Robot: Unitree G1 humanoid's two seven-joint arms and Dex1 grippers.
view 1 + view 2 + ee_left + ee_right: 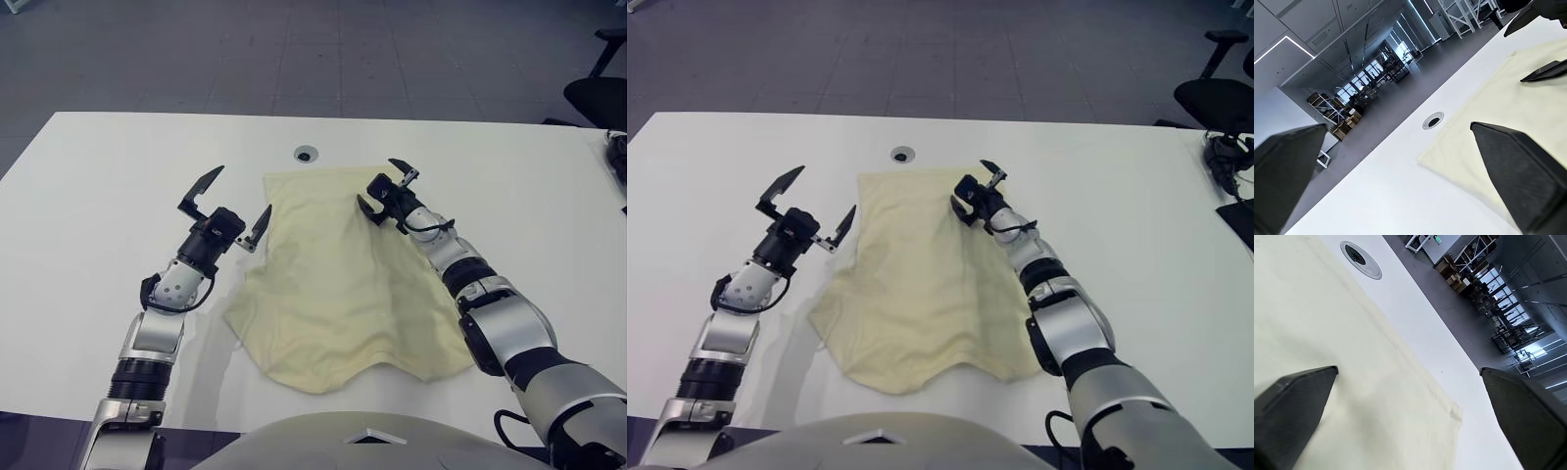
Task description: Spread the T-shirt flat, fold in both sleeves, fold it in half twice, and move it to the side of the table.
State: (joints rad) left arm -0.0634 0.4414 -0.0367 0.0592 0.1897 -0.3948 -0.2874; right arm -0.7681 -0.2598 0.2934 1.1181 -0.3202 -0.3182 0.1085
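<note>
Over the far right corner of the pale yellow cotton T-shirt (333,284), right gripper (374,179) sits with jaws wide, holding nothing. Left gripper (245,188) is also spread and empty, just off the shirt's far left edge. Shirt lies spread out mid white table (98,176), nearly flat. Risk: a one-layer pinch bunches the fabric or drags it toward the near edge.

You'll see the pale yellow T-shirt (333,284) lying spread out mid-table (98,176), slightly wrinkled and nearly flat, its far edge near the round cable port (306,153).
</note>
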